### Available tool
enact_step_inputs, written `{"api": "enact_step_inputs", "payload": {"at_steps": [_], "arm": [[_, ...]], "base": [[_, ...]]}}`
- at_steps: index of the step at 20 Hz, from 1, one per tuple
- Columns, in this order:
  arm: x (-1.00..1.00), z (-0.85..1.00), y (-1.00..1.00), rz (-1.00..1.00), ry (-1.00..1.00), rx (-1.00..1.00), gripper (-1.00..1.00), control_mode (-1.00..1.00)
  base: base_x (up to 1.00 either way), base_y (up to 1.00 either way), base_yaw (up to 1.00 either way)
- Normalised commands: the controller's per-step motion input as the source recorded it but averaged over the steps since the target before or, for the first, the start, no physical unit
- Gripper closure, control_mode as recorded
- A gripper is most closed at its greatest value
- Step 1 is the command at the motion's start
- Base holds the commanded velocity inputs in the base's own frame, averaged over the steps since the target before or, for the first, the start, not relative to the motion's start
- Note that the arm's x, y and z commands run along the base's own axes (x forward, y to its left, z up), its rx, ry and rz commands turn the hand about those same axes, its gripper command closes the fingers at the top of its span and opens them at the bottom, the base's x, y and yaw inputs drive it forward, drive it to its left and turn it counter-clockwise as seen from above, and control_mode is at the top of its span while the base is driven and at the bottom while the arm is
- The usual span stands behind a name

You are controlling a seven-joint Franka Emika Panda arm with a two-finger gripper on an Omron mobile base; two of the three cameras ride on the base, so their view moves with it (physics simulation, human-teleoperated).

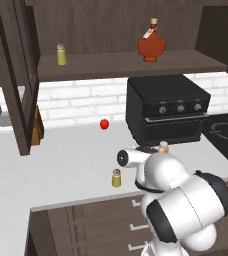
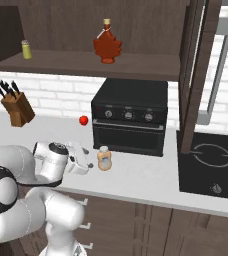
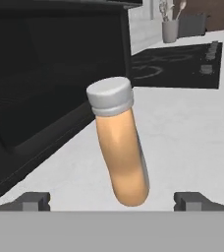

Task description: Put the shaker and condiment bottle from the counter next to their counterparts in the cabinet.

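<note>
The gripper (image 3: 112, 202) hangs low with jaws wide on either side of the condiment bottle (image 3: 120, 147), apparently lined up to grasp it off the counter (image 3: 192, 133).

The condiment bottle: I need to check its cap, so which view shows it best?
The hand view: the condiment bottle is large between the open fingers, cap clear. The right base view shows it small by the oven; the left base view, just its top behind the arm.
</note>
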Motion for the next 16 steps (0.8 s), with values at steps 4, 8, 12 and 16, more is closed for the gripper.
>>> {"api": "enact_step_inputs", "payload": {"at_steps": [4, 8, 12, 16], "arm": [[0.10, -0.11, -0.28, 0.00, 0.00, 0.01, -1.00, -1.00], [0.29, -0.01, -0.18, 0.00, 0.03, 0.03, -1.00, -1.00], [0.33, 0.00, -0.14, 0.00, 0.07, 0.05, -1.00, -1.00], [0.30, -0.03, -0.20, 0.00, 0.05, 0.02, -1.00, -1.00]], "base": [[0.00, 0.00, 0.00], [0.00, 0.00, 0.00], [0.00, 0.00, 0.00], [0.00, 0.00, 0.00]]}}
